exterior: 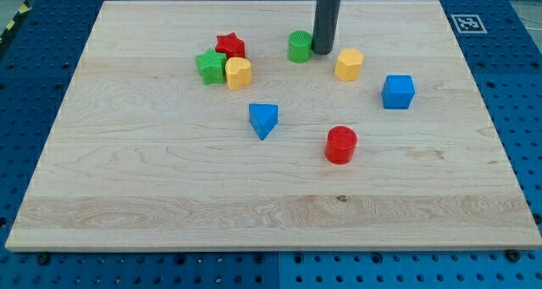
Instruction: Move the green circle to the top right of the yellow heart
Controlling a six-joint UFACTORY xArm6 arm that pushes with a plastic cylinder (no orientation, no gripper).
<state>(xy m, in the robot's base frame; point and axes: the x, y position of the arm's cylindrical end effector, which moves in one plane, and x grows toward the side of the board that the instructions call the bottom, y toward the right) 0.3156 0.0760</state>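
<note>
**Green circle nudged toward the heart's upper right**

Found my tip (323, 51) planted against the green circle (299, 47), on the circle's 3 o'clock side, touching or as good as touching. No jaws to speak of: just a bare rod, nothing clenched, nothing grasped, only pressed sideways against the block.

Placed the green circle at about 2 o'clock from the yellow heart (239, 72), a little apart from it, near the board's (152, 196) far edge. Judged the goal spot close already, with only a short shove toward 9 o'clock left, if any.

Best handled slowly, straight through the circle's middle; an off-centre push seemed likely to roll the round block away around the rod. Best stopped short of the red star (229, 44), sitting at 12 o'clock of the heart and touching or nearly touching it, with the green star (211, 66) tight at the heart's 9 o'clock. Too long a push seemed likely to jam the circle into that cluster and shift the heart itself.

Left alone: yellow hexagon (349, 64) close by at 4 o'clock of the rod, and, well apart, blue cube (398, 91), blue triangle (263, 119), red cylinder (340, 145).

Hard to settle: actual contact between tip and circle, the rod's base partly masked by the block. Rod cut off at the view's top, arm unseen. Heart's lobes poorly resolved; shape taken from the task.
</note>
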